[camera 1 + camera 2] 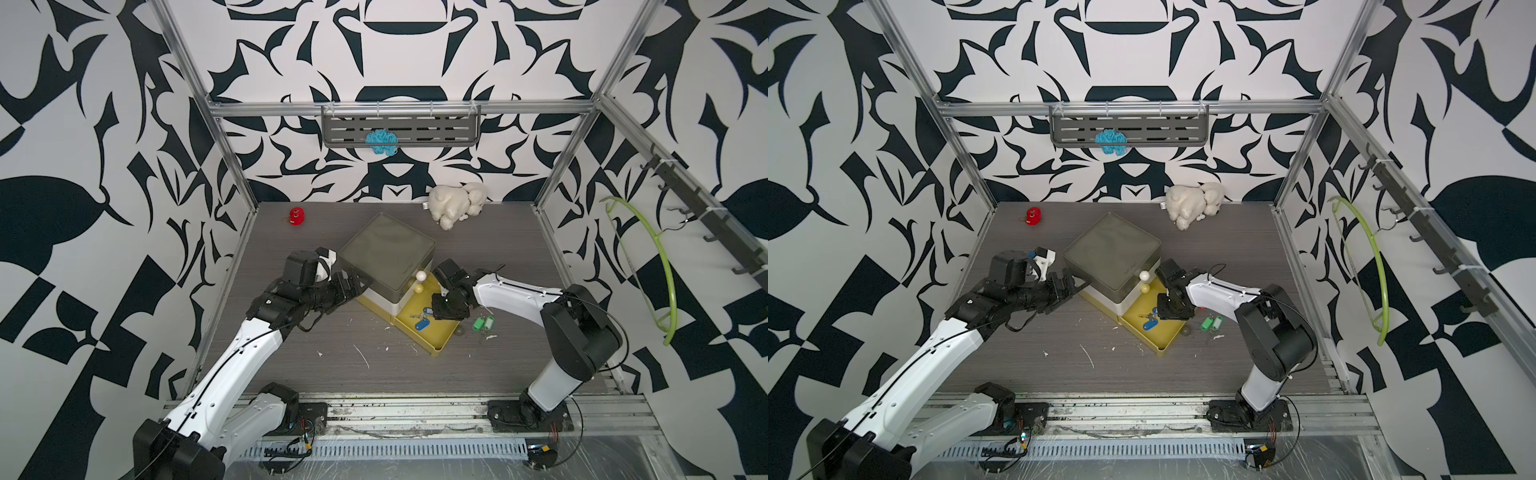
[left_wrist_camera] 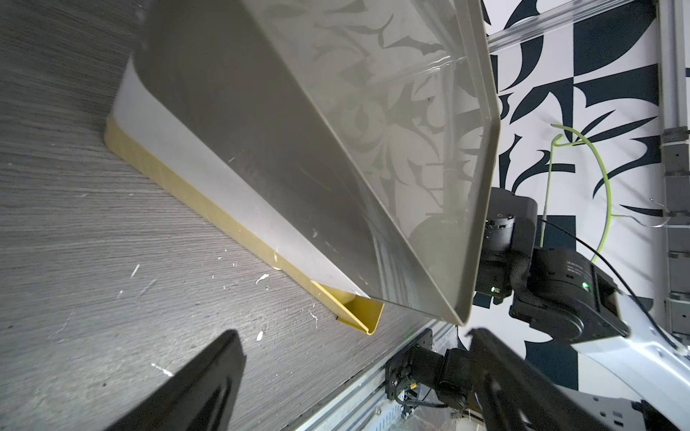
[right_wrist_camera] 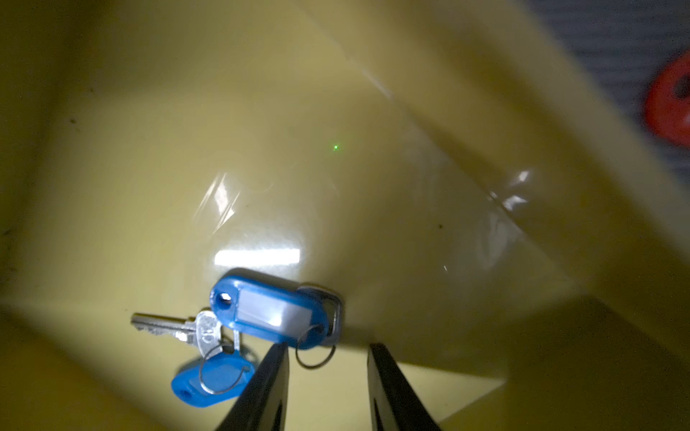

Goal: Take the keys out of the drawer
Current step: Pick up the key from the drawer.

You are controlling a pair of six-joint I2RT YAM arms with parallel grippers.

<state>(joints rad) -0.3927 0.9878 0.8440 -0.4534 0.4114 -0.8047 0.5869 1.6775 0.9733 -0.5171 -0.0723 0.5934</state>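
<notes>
My right tool (image 3: 326, 347) hangs low in the drawer (image 1: 434, 347), jaws parted to a middling gap, nothing between them. The blue keys (image 3: 269, 311) lie on the drawer floor just off the tips, one wire ring right ahead of the gap. The green keys (image 1: 484, 323) are out on the bench (image 1: 332, 365) beside the drawer, and a red tag (image 3: 668, 104) shows beyond the drawer wall, so I reckon blue is what's left.

Worries now. If I close here I may catch only that thin ring, and it could slip out on the lift. Two blue tags and a key lie tangled: one may come up while the other drops back or snags the wall. The tips look close to the floor, so going lower could scrape and shove the drawer. The left tool (image 1: 357, 284) sits wide open at the side of the unit (image 1: 386, 249). I can't tell if it touches, so the unit may slide.

Hard to see: in both top views the right tool covers part of the drawer. The red tag is blurred and cut off at the frame edge. The drawer's back end, under the unit, is hidden.
</notes>
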